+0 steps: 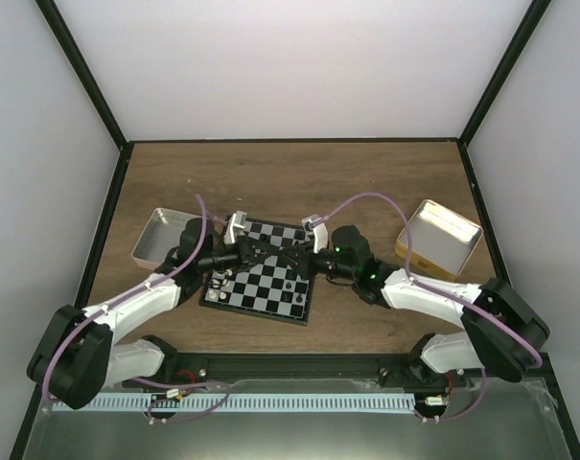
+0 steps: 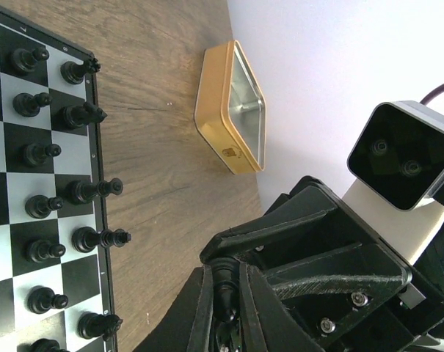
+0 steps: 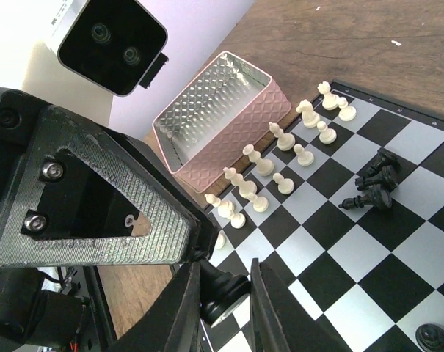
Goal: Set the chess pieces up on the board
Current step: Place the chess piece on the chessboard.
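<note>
The board (image 1: 270, 292) lies mid-table, and both grippers meet tip to tip just above it. My left gripper (image 1: 256, 255) (image 2: 225, 304) is shut on a small black chess piece (image 2: 227, 282). My right gripper (image 1: 294, 257) (image 3: 225, 293) is shut on the same black piece (image 3: 222, 297), whose round base faces the camera. In the left wrist view, black pieces (image 2: 82, 191) stand in two rows along the board's edge (image 2: 100, 220). In the right wrist view, white pieces (image 3: 280, 158) stand in two rows on the board (image 3: 398, 242). Three black pieces (image 3: 372, 187) lie toppled near mid-board.
A pinkish tin (image 1: 160, 235) (image 3: 222, 125) sits left of the board, close behind the white rows. A yellow tin (image 1: 441, 240) (image 2: 233, 110) stands on the right. One more black piece (image 3: 431, 337) stands near the right wrist view's lower corner.
</note>
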You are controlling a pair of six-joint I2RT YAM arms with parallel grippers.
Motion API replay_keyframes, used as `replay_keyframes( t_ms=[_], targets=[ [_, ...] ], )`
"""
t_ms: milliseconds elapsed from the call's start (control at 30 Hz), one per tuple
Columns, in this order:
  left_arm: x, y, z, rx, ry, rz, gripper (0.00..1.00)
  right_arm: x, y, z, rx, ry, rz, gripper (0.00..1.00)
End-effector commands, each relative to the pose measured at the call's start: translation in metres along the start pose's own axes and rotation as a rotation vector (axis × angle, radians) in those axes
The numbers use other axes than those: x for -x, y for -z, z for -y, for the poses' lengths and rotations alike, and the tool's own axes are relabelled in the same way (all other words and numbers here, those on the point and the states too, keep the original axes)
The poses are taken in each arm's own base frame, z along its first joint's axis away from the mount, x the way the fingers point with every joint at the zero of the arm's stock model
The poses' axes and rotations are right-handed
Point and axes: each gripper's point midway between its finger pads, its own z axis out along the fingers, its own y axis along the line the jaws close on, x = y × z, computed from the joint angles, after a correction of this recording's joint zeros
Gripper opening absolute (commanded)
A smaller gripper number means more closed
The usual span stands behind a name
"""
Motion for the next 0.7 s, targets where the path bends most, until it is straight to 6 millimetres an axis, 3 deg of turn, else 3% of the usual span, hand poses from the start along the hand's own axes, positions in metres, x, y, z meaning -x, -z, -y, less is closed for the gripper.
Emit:
replay_keyframes(
  t_ms=[0, 100, 233, 333, 533, 667],
  targets=[
    [0.005, -0.002, 0.011, -0.029, -0.052, 0.0, 0.04, 0.014, 0.004, -0.005, 0.002, 0.014, 0.043, 0.18],
    [0.014, 0.0, 0.0, 0.052, -0.105, 0.042, 0.04, 0.012, 0.007, 0.006, -0.061, 0.012, 0.04, 0.39],
    [0.033, 0.006, -0.026, 0.274, -0.199, 0.1, 0.04, 0.015, 0.019, 0.027, -0.184, -0.013, 0.092, 0.57],
    [0.041, 0.008, -0.035, 0.37, -0.258, 0.106, 0.04, 0.021, 0.033, 0.047, -0.324, -0.045, 0.134, 0.67],
    [0.039, -0.004, -0.024, 0.456, -0.354, 0.109, 0.04, 0.032, 0.071, 0.093, -0.67, -0.127, 0.207, 0.75],
    [0.025, -0.02, -0.012, 0.519, -0.453, 0.086, 0.04, 0.034, 0.104, 0.116, -0.853, -0.215, 0.287, 0.77]
  ],
)
